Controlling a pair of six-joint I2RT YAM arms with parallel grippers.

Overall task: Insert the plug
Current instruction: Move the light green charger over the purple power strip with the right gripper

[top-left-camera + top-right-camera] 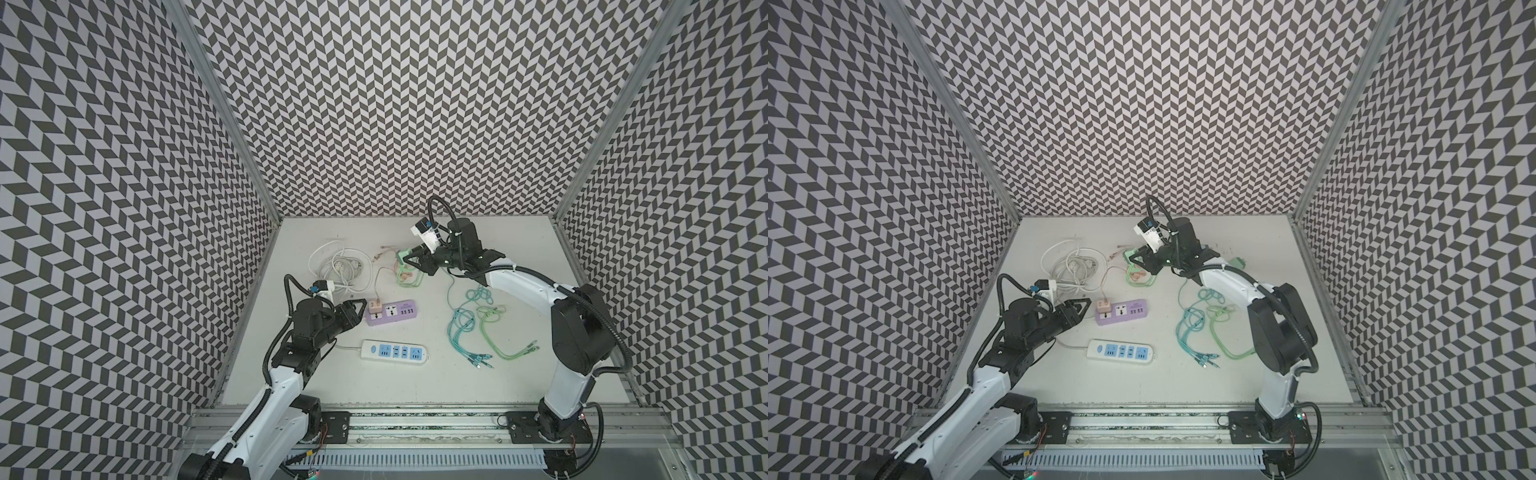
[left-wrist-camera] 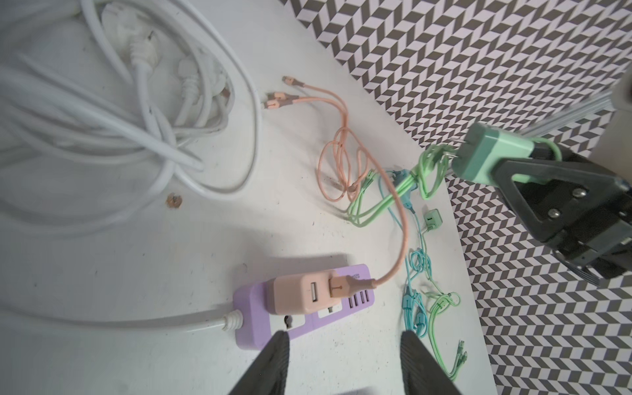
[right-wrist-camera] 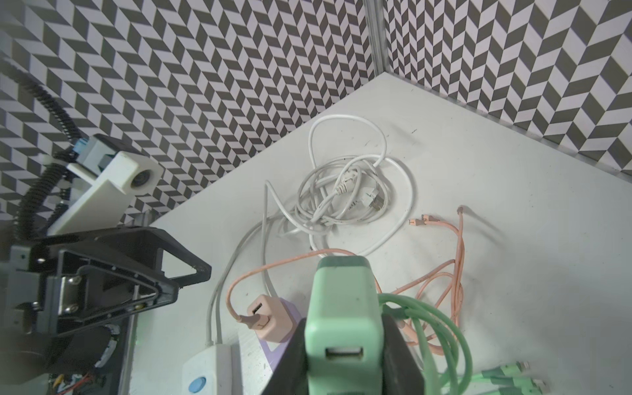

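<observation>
Green plug: smooth plastic with a soft satin sheen. Purple power strip and the peach adapter on it: smooth, slightly glossy plastic. White cords towards the worktop's far left corner: glossy, rubbery sheath. Peach cable: smooth, rubbery sheath, matt. Worktop: matt white, speckled, scuffed. Fingers of the left gripper: black, ribbed, matt.

Pale bench: white cord tangle near far-left corner, purple strip and white strip left of middle, teal-green cables toward the right edge.
</observation>
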